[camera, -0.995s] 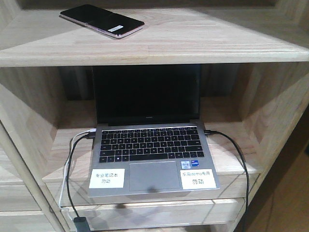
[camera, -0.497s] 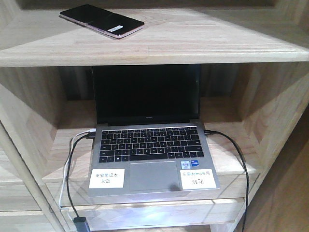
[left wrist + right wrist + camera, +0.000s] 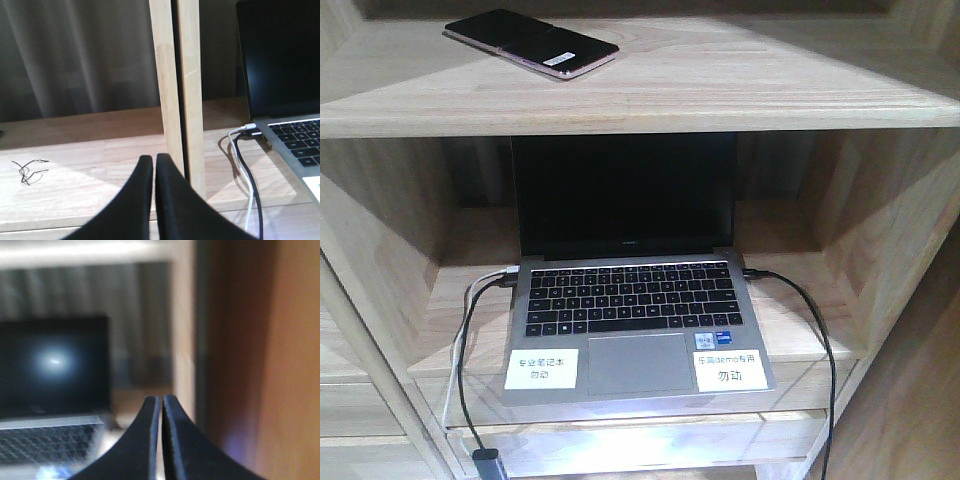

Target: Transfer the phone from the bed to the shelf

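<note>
The phone (image 3: 531, 44) lies flat on the upper shelf (image 3: 740, 85), above the open laptop (image 3: 630, 300), unmoved over the past second. Both the left pincer (image 3: 154, 165) and right pincer (image 3: 161, 405) are pressed together, empty and clear; the placement looks complete.

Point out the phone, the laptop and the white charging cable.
phone (image 3: 525, 42), front view, middle of its black glass face.
laptop (image 3: 628, 298), front view, centre of the keyboard.
white charging cable (image 3: 235, 152), left wrist view, the bend just below its plug.
</note>
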Motion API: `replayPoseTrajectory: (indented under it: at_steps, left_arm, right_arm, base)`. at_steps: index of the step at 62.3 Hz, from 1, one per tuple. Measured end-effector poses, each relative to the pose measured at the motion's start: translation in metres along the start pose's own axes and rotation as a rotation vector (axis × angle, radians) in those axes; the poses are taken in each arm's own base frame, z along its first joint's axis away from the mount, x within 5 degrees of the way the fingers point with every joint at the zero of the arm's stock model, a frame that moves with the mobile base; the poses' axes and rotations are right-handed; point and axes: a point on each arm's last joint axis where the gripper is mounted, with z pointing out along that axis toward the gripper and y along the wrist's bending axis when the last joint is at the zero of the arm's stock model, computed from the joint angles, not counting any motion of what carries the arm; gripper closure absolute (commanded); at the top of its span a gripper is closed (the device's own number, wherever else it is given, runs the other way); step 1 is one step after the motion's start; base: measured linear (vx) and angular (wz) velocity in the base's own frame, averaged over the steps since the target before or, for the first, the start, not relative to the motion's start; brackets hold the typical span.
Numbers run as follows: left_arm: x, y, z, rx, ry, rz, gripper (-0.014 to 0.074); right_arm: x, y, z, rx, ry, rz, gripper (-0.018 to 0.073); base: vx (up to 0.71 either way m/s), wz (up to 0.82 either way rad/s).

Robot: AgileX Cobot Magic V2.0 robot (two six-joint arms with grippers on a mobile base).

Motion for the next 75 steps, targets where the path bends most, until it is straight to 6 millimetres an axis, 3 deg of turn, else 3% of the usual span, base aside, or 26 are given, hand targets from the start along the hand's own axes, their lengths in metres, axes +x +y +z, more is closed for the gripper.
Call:
replayPoseTrajectory:
  at_steps: [8, 12, 75]
  left_arm:
    - [0.0, 0.0, 0.0, 0.0, 0.0, 0.0, 0.0595]
    - [0.0, 0.0, 0.0, 0.0, 0.0, 0.0, 0.0595]
    - [0.0, 0.0, 0.0, 0.0, 0.0, 0.0, 0.0595]
  right_arm:
    - [0.025, -0.002, 0.007, 0.002, 0.008, 0.014, 0.0565]
    - [0.028, -0.002, 0.008, 0.001, -0.004, 0.019, 0.0565]
    - [0.024, -0.002, 0.008, -0.001, -0.052, 0.02, 0.0565]
  base:
    - [0.0, 0.0]
    - [0.0, 0.0]
    - [0.0, 0.0]
